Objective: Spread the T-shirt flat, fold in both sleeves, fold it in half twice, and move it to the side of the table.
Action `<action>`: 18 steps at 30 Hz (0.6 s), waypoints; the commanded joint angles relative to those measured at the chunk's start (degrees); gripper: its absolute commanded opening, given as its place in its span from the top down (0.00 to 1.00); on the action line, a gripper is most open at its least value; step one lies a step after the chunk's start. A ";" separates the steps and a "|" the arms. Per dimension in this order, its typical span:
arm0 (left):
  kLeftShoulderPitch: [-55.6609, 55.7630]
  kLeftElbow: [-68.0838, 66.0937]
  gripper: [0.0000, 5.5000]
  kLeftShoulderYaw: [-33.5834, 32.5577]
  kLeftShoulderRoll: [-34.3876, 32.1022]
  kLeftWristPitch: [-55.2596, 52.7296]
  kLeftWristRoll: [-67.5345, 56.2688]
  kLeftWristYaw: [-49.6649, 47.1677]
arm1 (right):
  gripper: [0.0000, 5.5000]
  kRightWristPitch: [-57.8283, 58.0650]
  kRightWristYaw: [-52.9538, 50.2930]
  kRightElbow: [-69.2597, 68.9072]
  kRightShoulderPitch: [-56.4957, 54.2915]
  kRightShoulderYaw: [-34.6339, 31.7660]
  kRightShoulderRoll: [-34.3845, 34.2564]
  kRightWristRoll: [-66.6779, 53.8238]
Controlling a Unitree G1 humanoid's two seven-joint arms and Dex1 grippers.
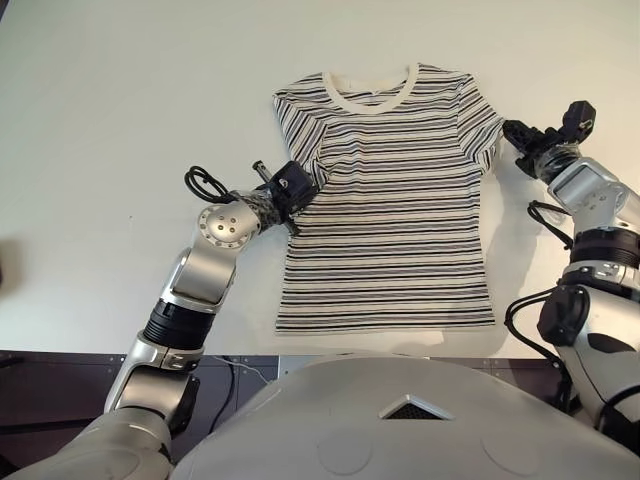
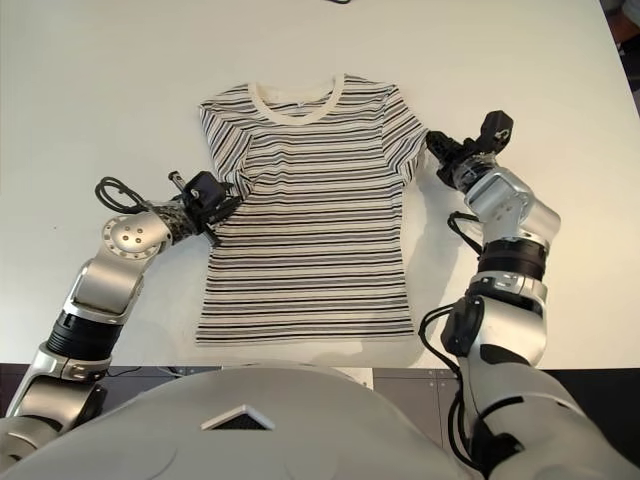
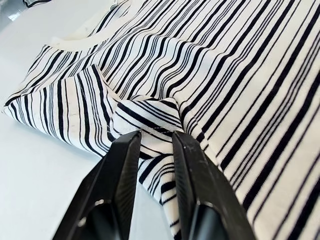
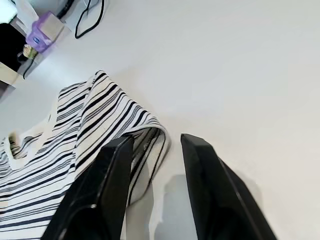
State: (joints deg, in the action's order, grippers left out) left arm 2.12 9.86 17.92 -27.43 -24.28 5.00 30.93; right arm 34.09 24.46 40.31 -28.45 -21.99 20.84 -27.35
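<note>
Sleeve (image 3: 80,110) pinched in left tool (image 3: 155,136); right tool (image 4: 156,140) spread.

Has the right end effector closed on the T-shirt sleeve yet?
No, the right end effector is open, the sleeve hem lying beside one finger.

The striped T-shirt (image 1: 385,200) lay flat on the white table (image 1: 120,120), collar away from me; my left gripper (image 1: 300,190) met one sleeve, my right gripper (image 1: 512,132) the other.

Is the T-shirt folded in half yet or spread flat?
Spread flat: the T-shirt lies full length on the table, collar and hem both showing.
</note>
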 commanded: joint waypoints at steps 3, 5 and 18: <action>1.58 0.38 0.79 0.22 -0.13 -0.16 0.98 0.60 | 0.69 -0.18 0.12 5.01 -1.85 -0.37 -0.96 0.19; 1.85 0.08 0.79 0.17 -0.22 0.06 1.15 0.59 | 0.69 -1.21 0.29 6.16 -2.22 -0.41 -0.83 0.49; 1.25 4.31 0.79 -3.02 -5.44 -0.09 -1.95 6.67 | 0.97 -4.87 0.03 8.26 -1.64 -1.42 -0.57 0.32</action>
State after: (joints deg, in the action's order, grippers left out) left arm 2.96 13.76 16.25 -30.34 -24.44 2.62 36.55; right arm 28.38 25.30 47.52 -31.68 -23.25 20.82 -27.26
